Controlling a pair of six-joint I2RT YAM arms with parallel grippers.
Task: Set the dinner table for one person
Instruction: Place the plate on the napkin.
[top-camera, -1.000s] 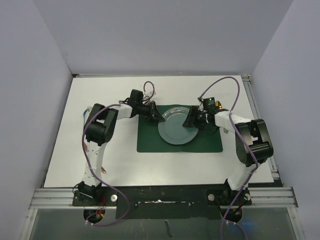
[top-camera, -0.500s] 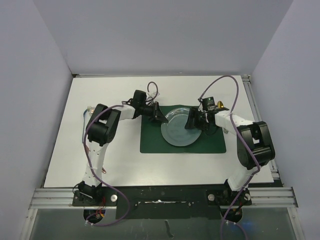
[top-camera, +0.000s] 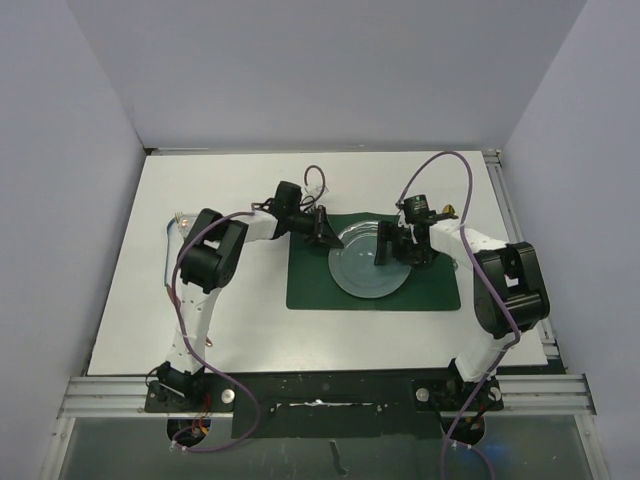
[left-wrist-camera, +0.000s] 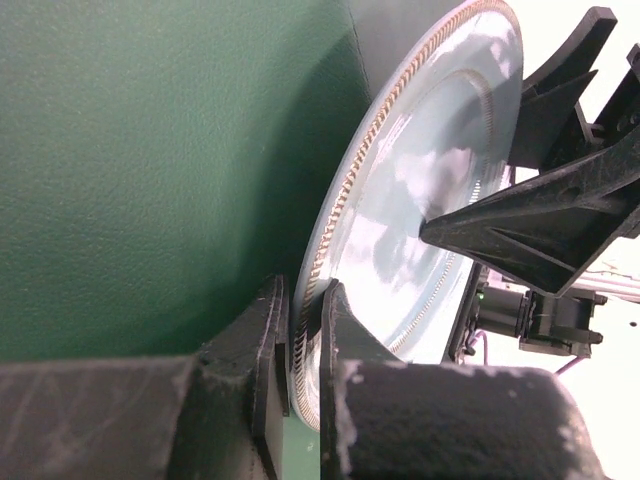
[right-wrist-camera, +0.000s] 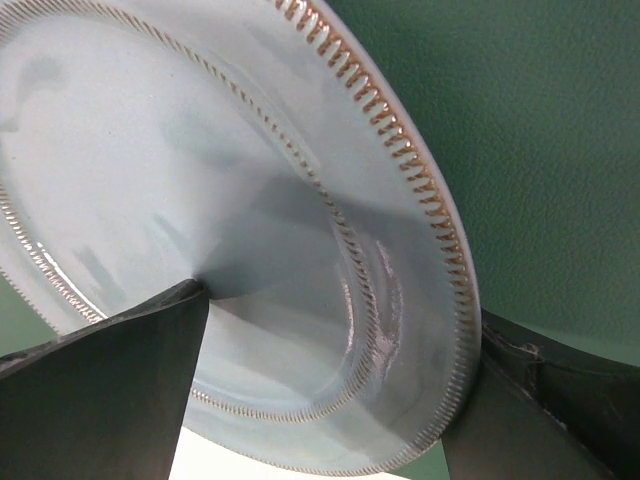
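Rightward since a second ago have slid the green placemat (top-camera: 310, 292) and the pale blue plate (top-camera: 365, 275) lying on it, and the right tool (top-camera: 388, 243) has spread its jaws; the mat sits on the white desk (top-camera: 130, 300), right of centre; the plate lies on the mat's middle. At the plate's far-left rim the left tool (top-camera: 325, 232) pinches the edge, one finger under it. The right tool stands spread, one finger over the plate's face, one outside the rim. The step looks like settling the plate: lower the pinched rim flat before release and withdraw without dragging, since the mat slides easily.
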